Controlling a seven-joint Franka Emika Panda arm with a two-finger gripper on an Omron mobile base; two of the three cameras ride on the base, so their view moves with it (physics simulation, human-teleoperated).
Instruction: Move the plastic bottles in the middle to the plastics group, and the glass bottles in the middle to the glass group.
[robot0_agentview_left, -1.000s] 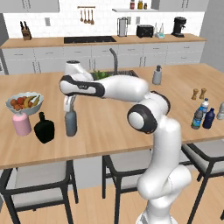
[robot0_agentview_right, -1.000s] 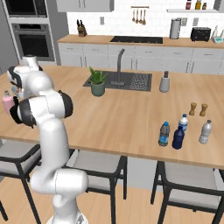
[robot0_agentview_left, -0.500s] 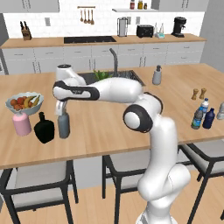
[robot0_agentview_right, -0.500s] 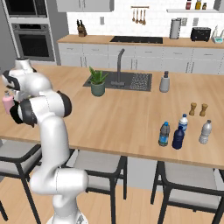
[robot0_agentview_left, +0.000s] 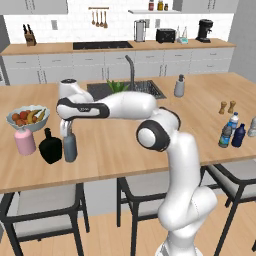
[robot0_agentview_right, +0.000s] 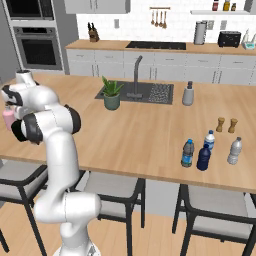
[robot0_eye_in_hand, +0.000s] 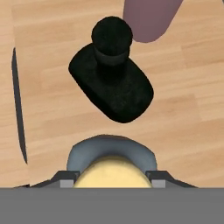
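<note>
Bottle in the grip: you had the grey-blue bottle (robot0_agentview_left: 70, 147) down on the bench (robot0_agentview_left: 115, 150), and the jaws were pinching it at the neck, one dark finger (robot0_eye_in_hand: 65, 178) on each side of the tan cap (robot0_eye_in_hand: 112, 173) in the hand view. It looked rounded at the shoulders, dull slate in colour, upright, and taller than the small bottles at the far end. You had it just beside the squat black bottle (robot0_agentview_left: 50, 147), whose thin neck and round stopper stood clear in the hand view, with the pale pink bottle (robot0_agentview_left: 24, 141) next along and the fruit bowl (robot0_agentview_left: 25, 118) behind them. So the glass one stood with the glass group at the left end of the bench. Whether its base was fully resting on the wood, you couldn't tell from these angles.

Over on the right end, your plastics were gathered: the dark navy bottle (robot0_agentview_right: 203, 157) and the clear bottle with blue label (robot0_agentview_right: 187, 153) side by side, another labelled water bottle (robot0_agentview_right: 209, 140) just behind, and the pale greyish bottle (robot0_agentview_right: 233, 151) beside them. The two brown shakers (robot0_agentview_right: 226, 124) stood a little further back.
</note>
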